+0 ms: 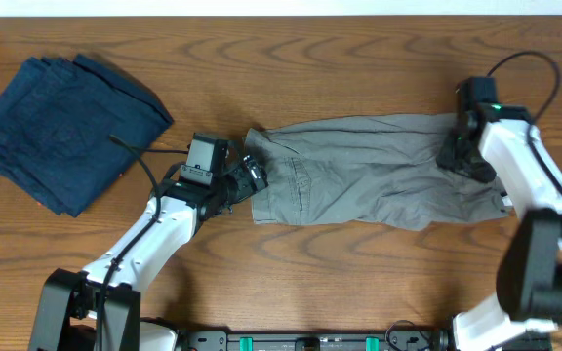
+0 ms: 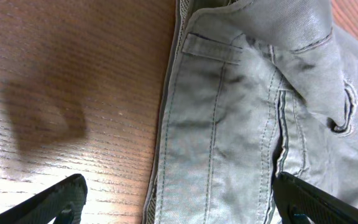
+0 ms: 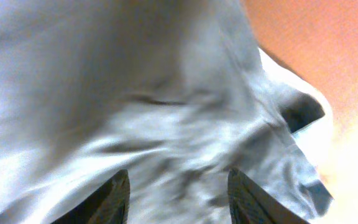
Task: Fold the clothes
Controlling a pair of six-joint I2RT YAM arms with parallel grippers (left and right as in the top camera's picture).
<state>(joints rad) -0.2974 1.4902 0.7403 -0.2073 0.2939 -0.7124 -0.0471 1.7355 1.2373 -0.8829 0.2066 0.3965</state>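
Note:
The grey trousers lie lengthwise across the middle of the table, waist end to the left, leg ends to the right. My left gripper is open at the waist end; in the left wrist view its fingers straddle the waistband edge and a seam of the trousers. My right gripper is part open over the leg ends; in the right wrist view its fingers spread over blurred grey cloth. The white label is visible.
A dark navy-blue folded garment lies at the far left of the wooden table. A black cable runs from the right arm at the far right.

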